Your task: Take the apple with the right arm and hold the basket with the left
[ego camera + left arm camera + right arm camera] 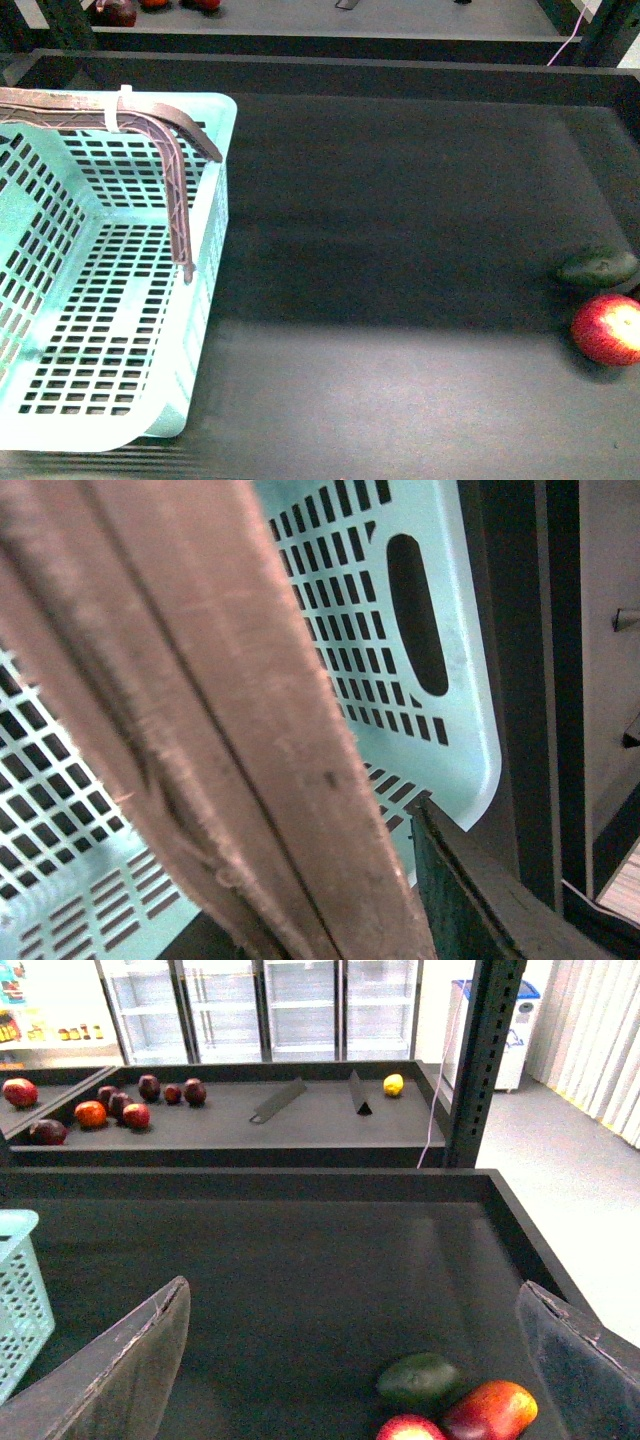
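Note:
The pale turquoise basket (215, 200) stands at the left of the dark table, its brownish-mauve handle (175, 190) raised, with a white zip tie on it. In the left wrist view the handle (200, 730) fills the frame above the basket wall (400, 630). My left gripper (340, 870) is shut on the handle; only one dark finger (470, 900) shows. The red apple (608, 328) lies at the table's right edge. In the right wrist view my right gripper (352, 1288) is open and empty above the table, short of the apple (410, 1428), which shows at the frame's lower edge.
A dark green oval fruit (598, 267) lies just behind the apple. The right wrist view shows it (420, 1378) beside a red-and-yellow oblong fruit (490, 1410). A raised table rim (250, 1182) runs along the back, with a further shelf of fruit (120, 1110) behind it.

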